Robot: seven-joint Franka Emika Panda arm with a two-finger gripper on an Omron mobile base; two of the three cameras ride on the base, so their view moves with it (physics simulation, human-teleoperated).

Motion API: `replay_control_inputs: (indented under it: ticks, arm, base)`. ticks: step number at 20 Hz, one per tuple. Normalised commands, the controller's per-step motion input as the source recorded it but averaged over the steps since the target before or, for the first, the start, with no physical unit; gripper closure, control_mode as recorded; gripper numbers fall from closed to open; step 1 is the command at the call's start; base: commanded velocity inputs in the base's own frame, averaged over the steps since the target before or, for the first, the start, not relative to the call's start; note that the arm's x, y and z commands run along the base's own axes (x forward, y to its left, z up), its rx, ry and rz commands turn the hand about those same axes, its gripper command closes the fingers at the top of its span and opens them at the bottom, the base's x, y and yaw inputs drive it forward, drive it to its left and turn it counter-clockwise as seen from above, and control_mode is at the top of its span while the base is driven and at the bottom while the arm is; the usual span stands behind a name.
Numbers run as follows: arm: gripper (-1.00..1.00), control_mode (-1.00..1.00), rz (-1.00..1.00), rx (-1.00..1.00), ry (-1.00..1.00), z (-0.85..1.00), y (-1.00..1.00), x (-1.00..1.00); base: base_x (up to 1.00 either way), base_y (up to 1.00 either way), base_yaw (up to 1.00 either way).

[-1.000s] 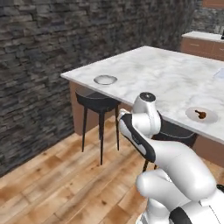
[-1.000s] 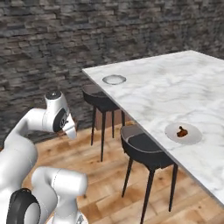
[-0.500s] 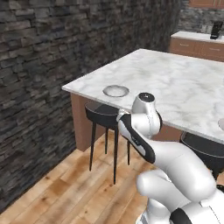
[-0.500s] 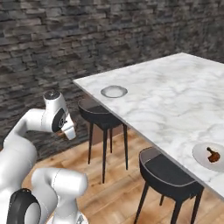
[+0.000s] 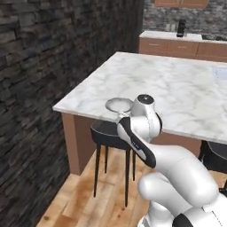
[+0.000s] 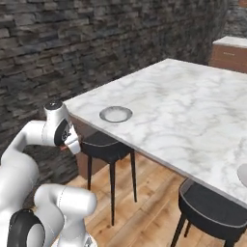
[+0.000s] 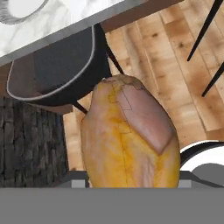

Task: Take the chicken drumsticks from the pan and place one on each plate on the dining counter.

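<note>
Golden drumstick (image 7: 129,135) is sitting clamped in my gripper (image 6: 72,143), tucked low beside the stool (image 6: 103,144) since I'm lining up on the empty plate (image 6: 116,114).

Two rear base views sharing the dining counter (image 5: 177,84); close, downward-looking hand view.

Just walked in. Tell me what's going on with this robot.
The robot arm is carrying a chicken drumstick in its gripper; in the hand view the golden meat sits right up against the camera, between the fingertips. The arm is held low beside the dining counter, above the wooden floor near a black stool. An empty plate waits near the counter's corner, and the drumstick is not on it yet. A second plate's edge shows farther along the counter.
</note>
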Motion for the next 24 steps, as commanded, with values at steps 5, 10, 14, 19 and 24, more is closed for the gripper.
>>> replay_control_inputs:
  ticks: [5, 10, 14, 19, 24]
  arm:
    - [1.00, 1.00, 0.00, 0.00, 0.00, 0.00, 0.00, 0.00]
    - [1.00, 1.00, 0.00, 0.00, 0.00, 0.00, 0.00, 0.00]
    - [1.00, 1.00, 0.00, 0.00, 0.00, 0.00, 0.00, 0.00]
    - [1.00, 1.00, 0.00, 0.00, 0.00, 0.00, 0.00, 0.00]
    - [1.00, 1.00, 0.00, 0.00, 0.00, 0.00, 0.00, 0.00]
  base:
    - [0.75, 0.60, -0.48]
    - [0.69, 0.62, -0.46]
    - [0.50, 0.39, -0.33]
    - [0.52, 0.41, -0.28]
    - [0.18, 0.18, -0.11]
